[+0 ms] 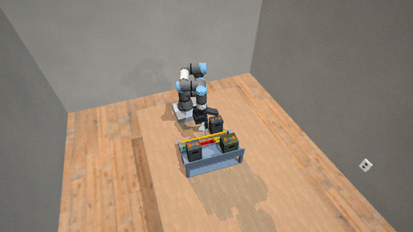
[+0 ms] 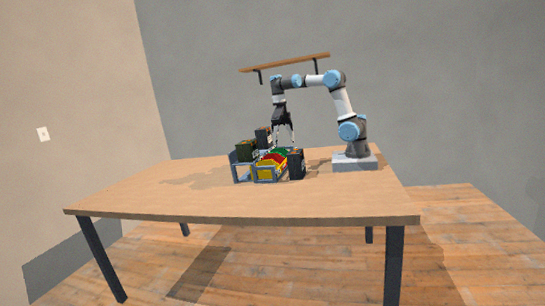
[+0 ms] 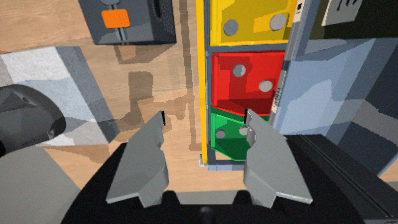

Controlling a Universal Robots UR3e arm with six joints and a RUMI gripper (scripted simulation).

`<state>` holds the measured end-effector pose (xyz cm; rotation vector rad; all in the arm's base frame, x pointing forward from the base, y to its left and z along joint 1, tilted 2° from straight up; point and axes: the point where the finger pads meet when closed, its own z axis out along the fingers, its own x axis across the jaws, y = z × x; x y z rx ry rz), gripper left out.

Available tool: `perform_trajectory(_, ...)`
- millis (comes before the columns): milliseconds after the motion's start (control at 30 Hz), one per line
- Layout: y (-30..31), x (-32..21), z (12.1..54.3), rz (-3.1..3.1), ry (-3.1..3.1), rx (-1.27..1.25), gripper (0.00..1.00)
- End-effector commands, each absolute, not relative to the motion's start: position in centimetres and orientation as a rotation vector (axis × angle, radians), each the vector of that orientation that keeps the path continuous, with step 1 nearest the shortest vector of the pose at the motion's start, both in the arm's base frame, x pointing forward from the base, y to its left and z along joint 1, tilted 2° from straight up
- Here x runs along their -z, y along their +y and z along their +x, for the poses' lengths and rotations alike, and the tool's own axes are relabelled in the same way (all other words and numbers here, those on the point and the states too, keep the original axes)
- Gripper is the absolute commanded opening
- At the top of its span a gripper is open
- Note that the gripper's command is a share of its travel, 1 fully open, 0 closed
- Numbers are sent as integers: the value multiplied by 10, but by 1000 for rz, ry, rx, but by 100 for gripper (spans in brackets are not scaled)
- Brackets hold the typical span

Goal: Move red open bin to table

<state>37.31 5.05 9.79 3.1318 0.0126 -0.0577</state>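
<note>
The red open bin [image 3: 235,92] [image 1: 206,142] [image 2: 273,156] sits in the low blue-grey shelf [image 3: 330,85] [image 1: 214,167] [image 2: 235,167], between a yellow bin [image 3: 250,17] [image 2: 267,170] and a green bin [image 3: 229,142] [image 2: 281,150]. Two grey round parts [image 3: 239,70] lie in the red bin. My gripper [image 3: 203,111] [image 1: 203,125] [image 2: 283,139] is open and empty. It hangs above the shelf's front edge, over the green bin's end and the table beside it, pointing down and touching nothing.
A dark box with an orange latch [image 3: 127,20] [image 1: 216,124] [image 2: 263,137] stands on the table [image 1: 223,212] [image 2: 215,198] beside the shelf. Another dark box [image 1: 193,151] [image 2: 296,163] and a green box [image 1: 229,143] [image 2: 246,150] sit on the shelf top. The robot base [image 2: 354,162] is behind.
</note>
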Motion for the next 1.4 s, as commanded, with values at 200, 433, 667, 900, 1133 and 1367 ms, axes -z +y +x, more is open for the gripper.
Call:
perform_trajectory(200, 51, -99, 373, 3131, 13, 53, 58)
perform_trajectory(433, 52, -99, 373, 3131, 13, 53, 58)
perform_trajectory(667, 52, -99, 373, 3131, 13, 53, 58)
perform_trajectory(900, 52, -99, 373, 3131, 13, 53, 28)
perform_trajectory(1133, 52, -99, 373, 3131, 13, 53, 28)
perform_trajectory(1367, 52, -99, 373, 3131, 13, 53, 28)
